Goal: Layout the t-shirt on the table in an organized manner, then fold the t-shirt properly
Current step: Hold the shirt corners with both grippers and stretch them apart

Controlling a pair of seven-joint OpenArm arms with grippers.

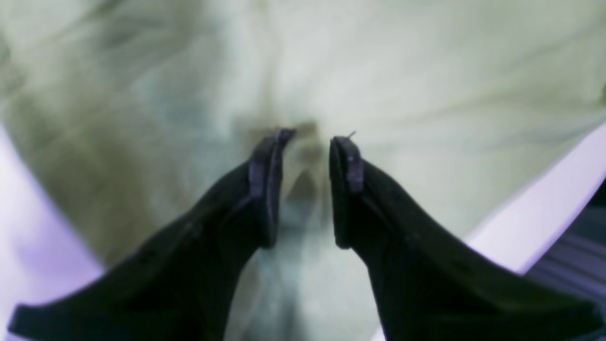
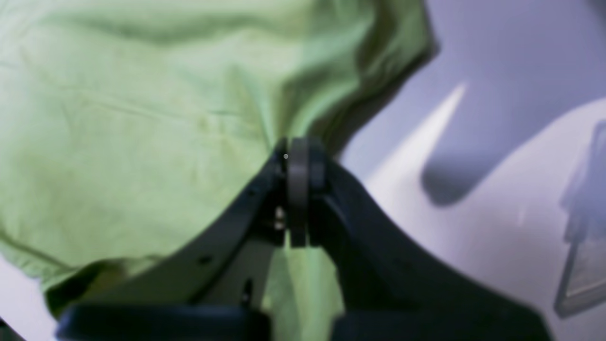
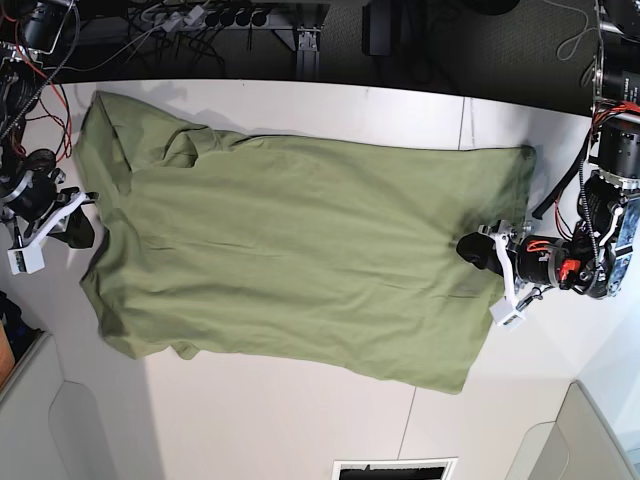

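The olive-green t-shirt (image 3: 300, 250) lies spread mostly flat on the white table (image 3: 300, 410), with its sleeves and collar end at the left and its hem at the right. My left gripper (image 3: 478, 250) is above the hem edge. In the left wrist view its fingertips (image 1: 279, 142) stand apart on the blurred cloth (image 1: 426, 94), so my left gripper (image 1: 310, 139) is open. My right gripper (image 3: 80, 228) is at the collar-end edge. In the right wrist view my right gripper (image 2: 298, 154) is shut above the t-shirt (image 2: 142, 142), with cloth showing below the jaws.
Cables and dark equipment (image 3: 200, 20) line the far table edge. A thin seam (image 3: 465, 120) crosses the table at the right. Grey panels (image 3: 100, 430) stand at the near corners. A camera rig (image 3: 620, 150) sits behind my left arm. The table edge (image 1: 544, 213) shows close by.
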